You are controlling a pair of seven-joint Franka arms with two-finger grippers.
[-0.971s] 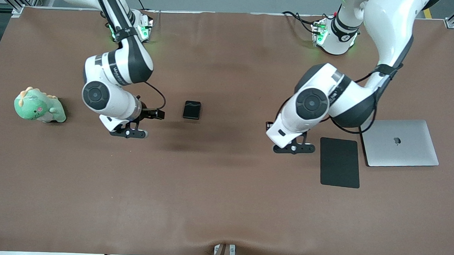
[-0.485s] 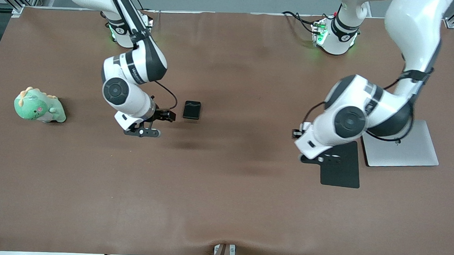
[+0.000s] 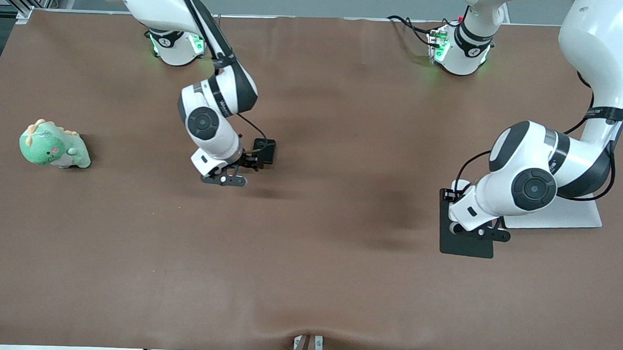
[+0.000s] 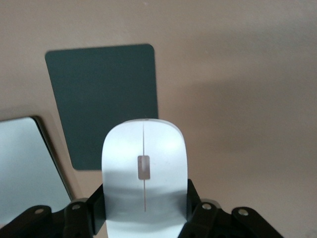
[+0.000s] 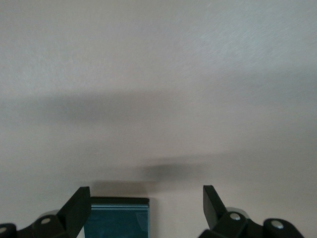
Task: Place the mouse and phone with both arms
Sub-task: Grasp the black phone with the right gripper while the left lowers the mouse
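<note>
From the front, you are watching the right gripper (image 3: 246,164) hanging over the phone (image 3: 268,151) mid-table, and the left gripper (image 3: 459,212) over the black pad (image 3: 466,245).

Left wrist: fingers (image 4: 195,206) clamped on the mouse (image 4: 144,168).

Right wrist: fingers (image 5: 78,208) spread wide, the phone (image 5: 117,217) lying between them.

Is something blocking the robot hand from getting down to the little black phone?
Nothing visible does. The right gripper hangs open over the small glossy black phone, with only bare brown table around it. The left gripper is over the flat black pad, holding the white oval mouse.
</note>
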